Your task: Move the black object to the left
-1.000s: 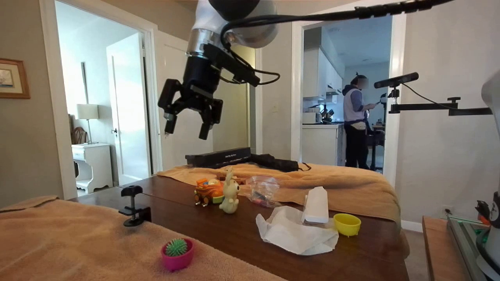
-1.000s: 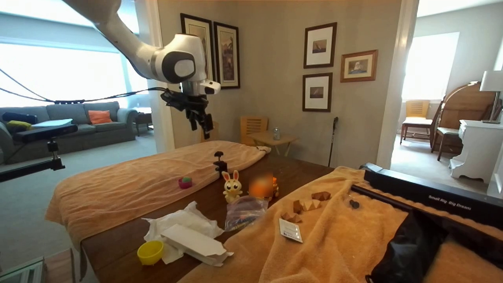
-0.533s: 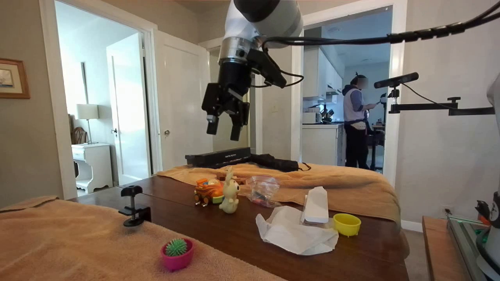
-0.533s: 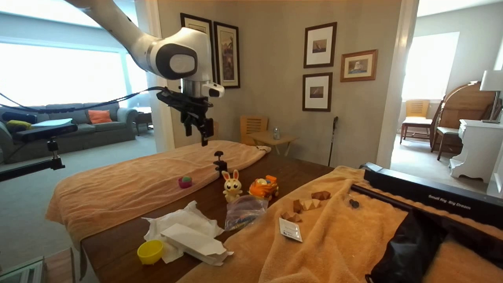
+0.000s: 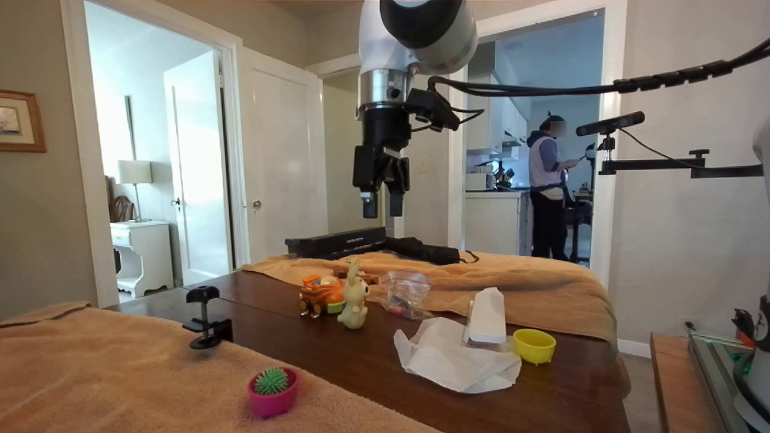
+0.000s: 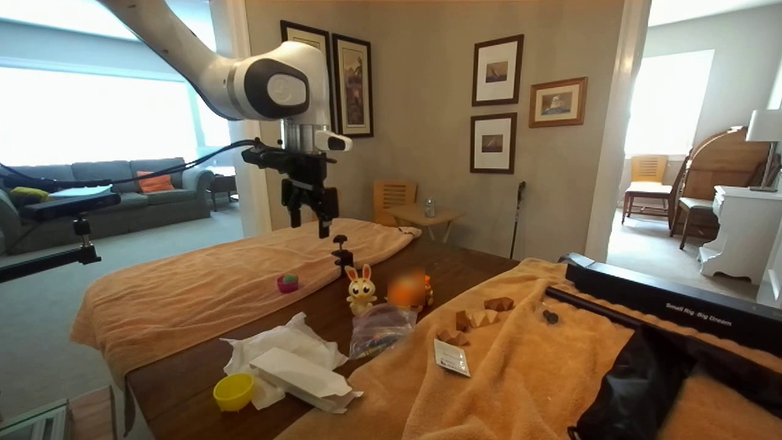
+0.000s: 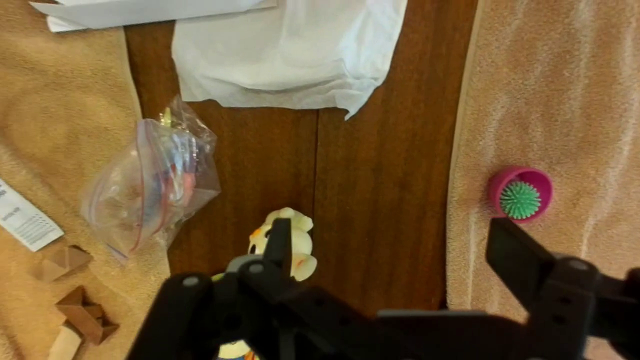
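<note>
Evidently upright black object: rounded knob, thin stem, flat foot; claw spread.

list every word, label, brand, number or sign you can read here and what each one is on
"Small Rig Big Dream": white lettering on the long black box, in an exterior view.
White packet: printing, too blurred to read.
Background can: too small to read any label.
I can make out no other words, numbers or signs.
</note>
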Robot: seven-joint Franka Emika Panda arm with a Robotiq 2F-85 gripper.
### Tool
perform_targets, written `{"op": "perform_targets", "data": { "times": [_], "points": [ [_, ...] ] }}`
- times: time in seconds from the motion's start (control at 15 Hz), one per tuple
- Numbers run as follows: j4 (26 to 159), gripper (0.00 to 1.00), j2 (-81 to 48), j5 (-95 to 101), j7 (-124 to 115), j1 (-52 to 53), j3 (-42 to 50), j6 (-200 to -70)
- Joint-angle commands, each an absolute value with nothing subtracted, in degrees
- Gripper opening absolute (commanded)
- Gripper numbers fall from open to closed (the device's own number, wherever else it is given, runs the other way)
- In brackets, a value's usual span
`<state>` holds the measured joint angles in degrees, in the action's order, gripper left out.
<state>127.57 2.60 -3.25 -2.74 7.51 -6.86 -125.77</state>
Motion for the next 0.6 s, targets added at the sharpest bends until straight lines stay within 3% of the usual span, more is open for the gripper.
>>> {"op": "perform_targets", "data": {
  "times": [0.0, 0.53],
  "points": [
    [129.0, 1.00, 5.7, 3.0, -7.1, 7.0, -7.2, -123.6],
    [127.5, 1.00, 4.1, 4.3, -7.6, 7.0, -7.0, -123.7]
  ]
}}
